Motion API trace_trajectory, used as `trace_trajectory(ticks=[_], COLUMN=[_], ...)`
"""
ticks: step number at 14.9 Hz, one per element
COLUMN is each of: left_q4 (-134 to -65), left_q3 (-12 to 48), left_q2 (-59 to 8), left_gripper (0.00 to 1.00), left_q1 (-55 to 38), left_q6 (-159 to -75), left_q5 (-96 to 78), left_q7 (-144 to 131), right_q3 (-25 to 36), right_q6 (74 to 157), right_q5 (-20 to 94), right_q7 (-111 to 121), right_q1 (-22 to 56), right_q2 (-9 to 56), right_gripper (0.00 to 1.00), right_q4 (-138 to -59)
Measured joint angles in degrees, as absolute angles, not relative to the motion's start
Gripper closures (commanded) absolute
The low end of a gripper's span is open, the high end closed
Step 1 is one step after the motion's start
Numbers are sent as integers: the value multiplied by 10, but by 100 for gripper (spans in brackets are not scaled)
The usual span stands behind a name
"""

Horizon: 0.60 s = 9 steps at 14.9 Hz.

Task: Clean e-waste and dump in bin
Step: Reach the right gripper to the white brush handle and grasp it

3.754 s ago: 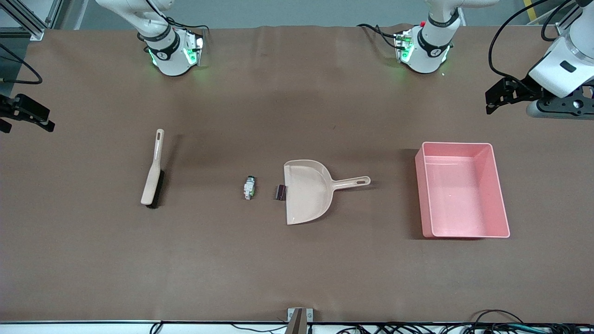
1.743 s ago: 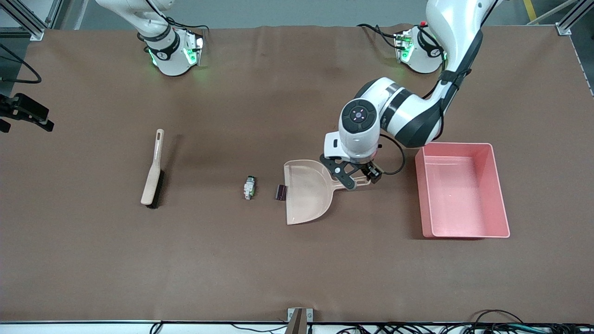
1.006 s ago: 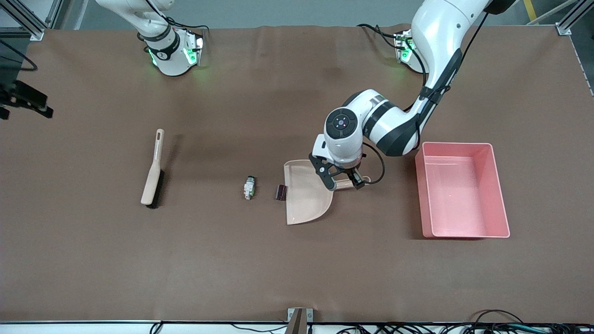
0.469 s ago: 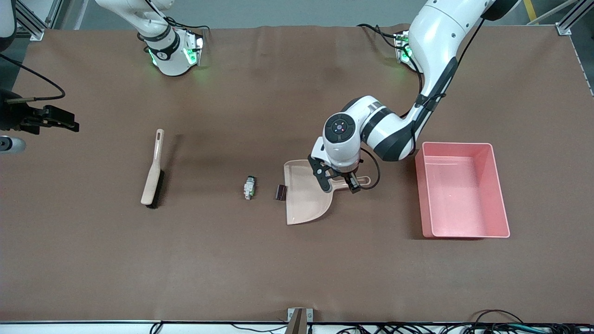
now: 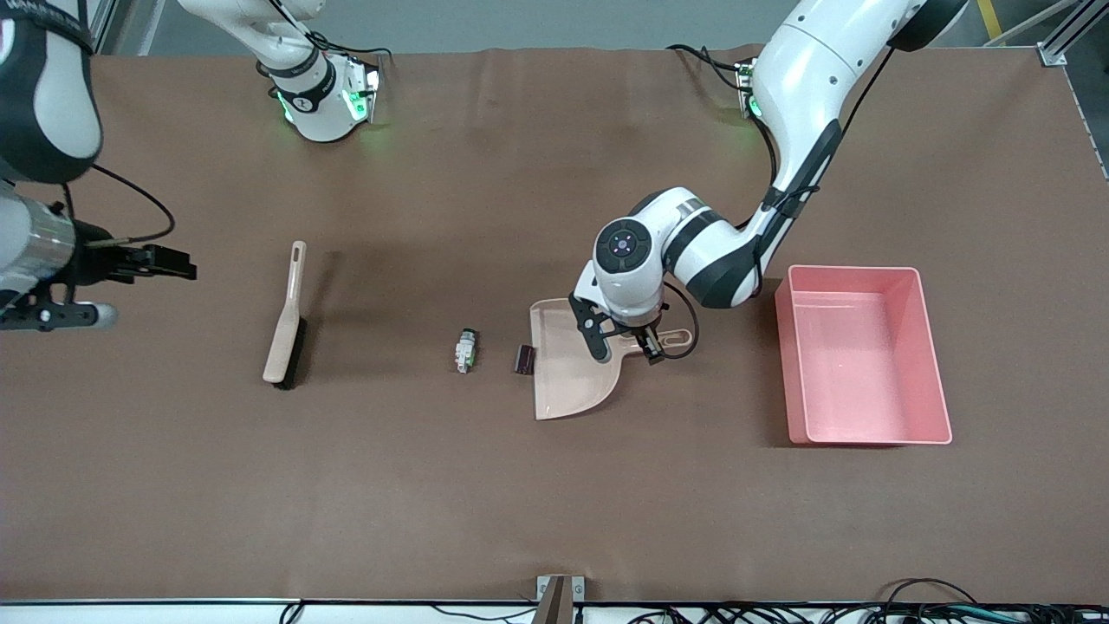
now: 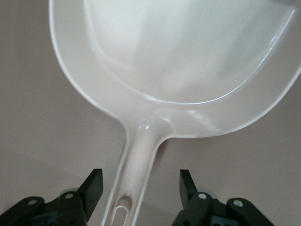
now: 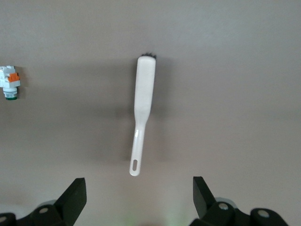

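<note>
Brown table: left gripper [image 5: 622,347] open astride dustpan handle [image 5: 667,340]; off-centre squeeze could twist it; right gripper [image 7: 138,200] open, empty, over brush [image 7: 143,103]

robot lab, aluminium framing [image 5: 1061,35], cables [image 5: 780,614], brown-covered table [image 5: 485,485]

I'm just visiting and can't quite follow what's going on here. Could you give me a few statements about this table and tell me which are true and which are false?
1. The left gripper straddles the dustpan handle with its fingers apart. True.
2. The two bits of e-waste already lie in the pink bin. False: both lie on the table beside the dustpan's mouth; nothing shows in the bin.
3. The right gripper holds the brush. False: it is open, in the air over the table, with the brush lying below it.
4. The dark block lies closer to the dustpan than the whitish piece. True.
</note>
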State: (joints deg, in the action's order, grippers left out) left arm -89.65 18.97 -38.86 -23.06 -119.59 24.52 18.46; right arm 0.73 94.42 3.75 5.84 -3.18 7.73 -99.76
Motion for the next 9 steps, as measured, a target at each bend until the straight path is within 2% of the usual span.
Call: trace_trajectory(ticks=[9], left_q4=[-895], left_q3=[190], left_q2=[-409], left_gripper=[33], left_q1=[-240], left_q6=[-1208], left_q5=[282], left_q7=[193], right_q3=[3], right_q6=[1242], right_q5=[51], right_q7=[58], right_q1=[-5], right_q2=[60], right_gripper=[0], right_q4=[-1245])
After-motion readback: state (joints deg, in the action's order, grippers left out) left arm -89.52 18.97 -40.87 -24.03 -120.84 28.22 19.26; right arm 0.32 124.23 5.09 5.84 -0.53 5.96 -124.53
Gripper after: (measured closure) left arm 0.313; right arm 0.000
